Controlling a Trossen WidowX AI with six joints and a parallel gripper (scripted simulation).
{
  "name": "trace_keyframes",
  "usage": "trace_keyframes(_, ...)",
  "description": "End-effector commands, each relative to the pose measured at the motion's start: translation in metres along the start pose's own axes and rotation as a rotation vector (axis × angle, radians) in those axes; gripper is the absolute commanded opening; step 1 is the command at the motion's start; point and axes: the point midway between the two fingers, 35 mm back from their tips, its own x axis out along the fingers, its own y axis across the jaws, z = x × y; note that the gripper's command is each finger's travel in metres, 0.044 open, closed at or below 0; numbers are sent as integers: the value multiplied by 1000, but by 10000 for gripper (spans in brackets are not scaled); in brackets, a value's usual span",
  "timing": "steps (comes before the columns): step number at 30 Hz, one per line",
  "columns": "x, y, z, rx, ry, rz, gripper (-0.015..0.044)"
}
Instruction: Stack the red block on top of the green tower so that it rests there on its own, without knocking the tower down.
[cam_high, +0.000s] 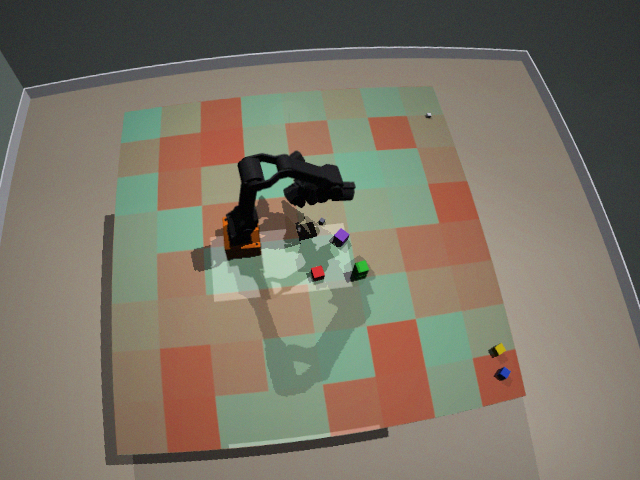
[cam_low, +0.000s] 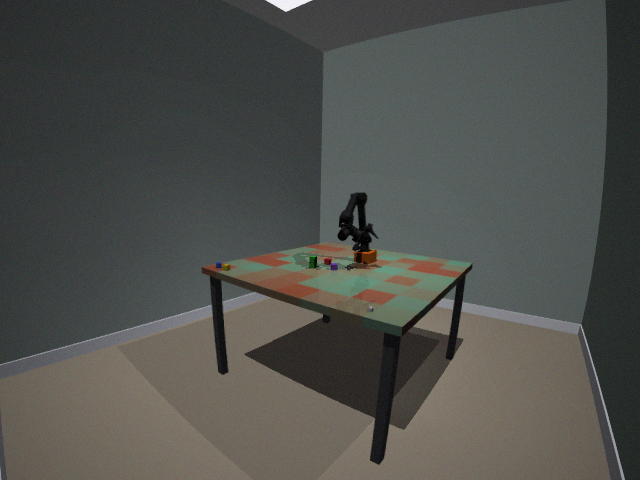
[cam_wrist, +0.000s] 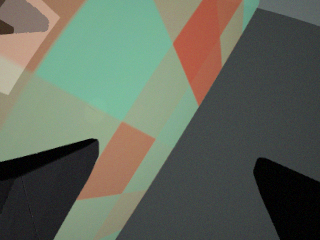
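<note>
Small red block (cam_high: 317, 272) sits flat beside the taller green tower (cam_high: 361, 268); end effector (cam_high: 345, 190) released, empty

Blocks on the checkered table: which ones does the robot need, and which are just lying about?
Needed for the job:
small red cube
taller green block tower

Just lying about:
purple cube
yellow cube
blue cube
tiny white cube

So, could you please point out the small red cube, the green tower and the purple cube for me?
small red cube (cam_high: 317, 272): top view, on its upper face.
green tower (cam_high: 361, 268): top view, on its top face.
purple cube (cam_high: 340, 236): top view, on its upper face.
</note>
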Motion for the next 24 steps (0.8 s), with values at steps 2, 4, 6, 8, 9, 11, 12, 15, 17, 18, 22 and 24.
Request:
trace_keyframes(2,-15,17,2,-254,-3,94,440)
trace_keyframes(4,-20,23,4,-349,-11,128,440)
trace_keyframes(6,-26,30,5,-443,-23,161,440)
trace_keyframes(8,-31,36,7,-536,-40,194,440)
trace_keyframes(9,-34,40,8,-582,-49,211,440)
trace_keyframes(11,-40,46,10,-673,-70,242,440)
trace_keyframes(12,-43,49,11,-718,-83,258,440)
trace_keyframes(15,-53,58,14,-852,-124,302,440)
trace_keyframes(17,-59,64,17,-940,-156,330,440)
trace_keyframes(18,-63,67,19,-983,-173,343,440)
trace_keyframes(22,-76,78,25,-1152,-252,389,440)
trace_keyframes(24,-83,83,29,-1234,-296,409,440)
